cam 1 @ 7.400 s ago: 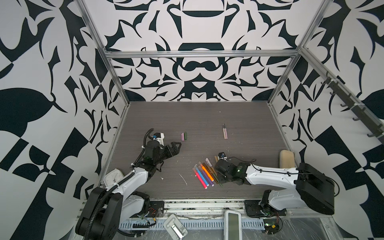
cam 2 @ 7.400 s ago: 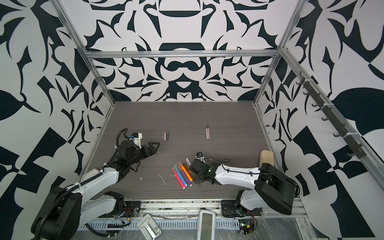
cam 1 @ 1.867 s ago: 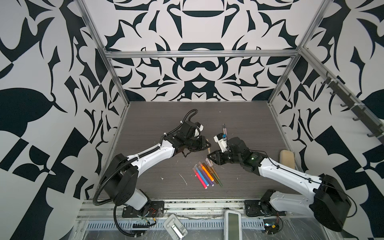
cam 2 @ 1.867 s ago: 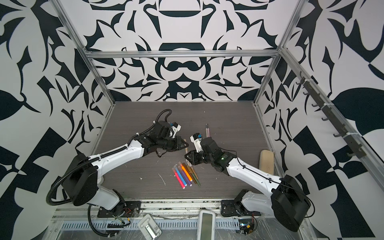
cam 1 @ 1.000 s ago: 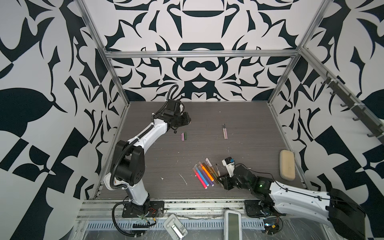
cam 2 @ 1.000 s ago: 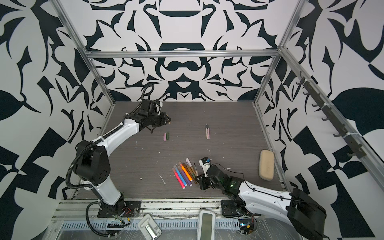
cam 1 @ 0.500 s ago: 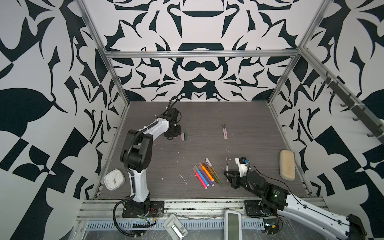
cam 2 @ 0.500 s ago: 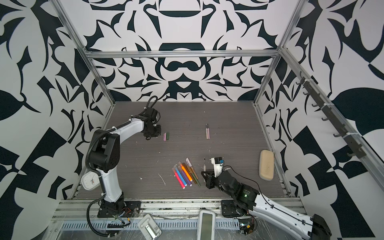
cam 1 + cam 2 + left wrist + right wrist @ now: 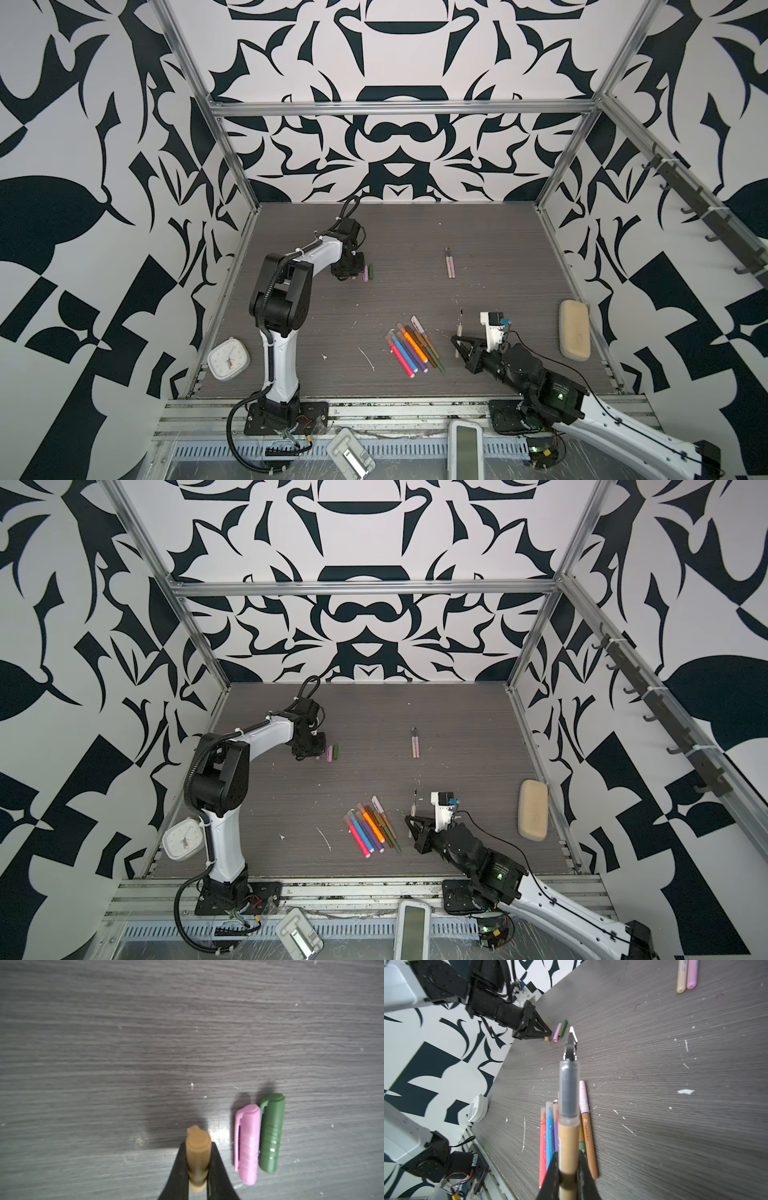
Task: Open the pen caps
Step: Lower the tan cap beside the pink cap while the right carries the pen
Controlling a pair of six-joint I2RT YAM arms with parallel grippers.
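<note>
My left gripper (image 9: 198,1167) is shut on a tan pen cap (image 9: 197,1147) and holds it low over the table, just beside a pink cap (image 9: 248,1145) and a dark green cap (image 9: 271,1134) that lie side by side. In both top views this gripper (image 9: 347,274) (image 9: 307,754) is at the back left. My right gripper (image 9: 569,1167) is shut on a tan pen (image 9: 568,1142) whose dark nib section is bare. It hovers near the front (image 9: 457,343), right of a row of several capped pens (image 9: 411,347).
Two uncapped pens (image 9: 449,262), tan and pink, lie at the back middle. A white clock (image 9: 228,358) sits at the front left corner and a beige pad (image 9: 574,330) by the right wall. White scraps dot the table.
Over the last second the left gripper came from the back down beside the pink and green caps with the tan cap. The right gripper shifted right with the pen; both barely moved lately.
</note>
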